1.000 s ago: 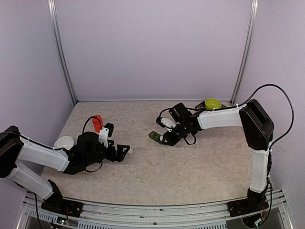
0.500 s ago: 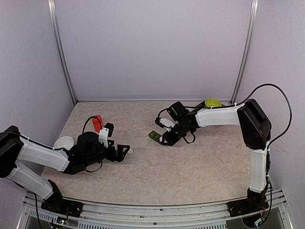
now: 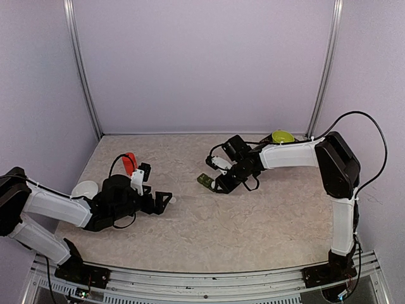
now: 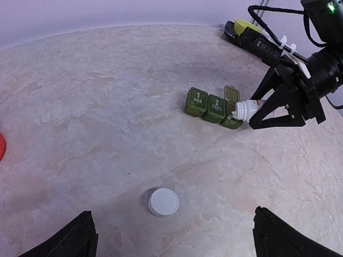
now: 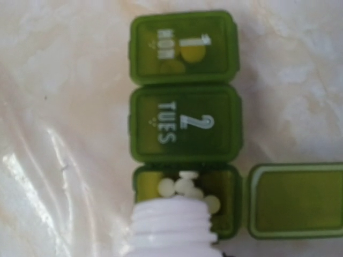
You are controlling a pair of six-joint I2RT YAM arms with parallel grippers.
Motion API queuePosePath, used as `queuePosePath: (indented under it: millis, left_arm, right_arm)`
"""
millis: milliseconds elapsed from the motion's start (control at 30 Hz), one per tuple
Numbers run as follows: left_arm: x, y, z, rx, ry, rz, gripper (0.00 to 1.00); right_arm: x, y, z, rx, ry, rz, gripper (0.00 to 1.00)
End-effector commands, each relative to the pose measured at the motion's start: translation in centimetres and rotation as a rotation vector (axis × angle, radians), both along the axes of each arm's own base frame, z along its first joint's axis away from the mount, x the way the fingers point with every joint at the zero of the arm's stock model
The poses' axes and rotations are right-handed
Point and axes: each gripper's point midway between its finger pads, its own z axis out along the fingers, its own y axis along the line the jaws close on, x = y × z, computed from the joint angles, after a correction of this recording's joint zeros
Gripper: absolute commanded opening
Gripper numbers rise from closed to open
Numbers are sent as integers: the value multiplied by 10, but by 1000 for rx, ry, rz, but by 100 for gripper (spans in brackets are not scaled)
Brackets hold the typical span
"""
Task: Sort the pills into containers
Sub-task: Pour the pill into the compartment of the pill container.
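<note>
left fingers [image 4: 72, 242] spread (low), right fingers [image 4: 276, 122] clamped

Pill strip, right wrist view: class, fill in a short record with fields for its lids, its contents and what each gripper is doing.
strip: three joined green compartments
MON lid: shut
TUES lid: shut
third lid: open, swung aside
third compartment: white pills inside
bottle: white, uncapped, mouth at the third compartment
right gripper: shut on bottle
left gripper: open, empty
cap: white, lying loose ahead of left gripper
</note>
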Motion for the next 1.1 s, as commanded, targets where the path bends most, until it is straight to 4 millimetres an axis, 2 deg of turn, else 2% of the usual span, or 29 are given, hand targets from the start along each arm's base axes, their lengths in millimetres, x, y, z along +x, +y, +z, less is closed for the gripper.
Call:
queuePosePath:
  millis: [0, 500, 1067]
  left_arm:
    - [1, 0, 4, -19, -14, -2, 99]
    - [1, 0, 3, -18, -12, -3, 99]
    - [1, 1, 6, -20, -21, -4, 99]
  right_arm:
    - [-2, 6, 12, 63, -74, 15, 8]
    - [-3, 7, 34, 167, -181, 14, 6]
    - [-5, 5, 35, 202, -213, 10, 6]
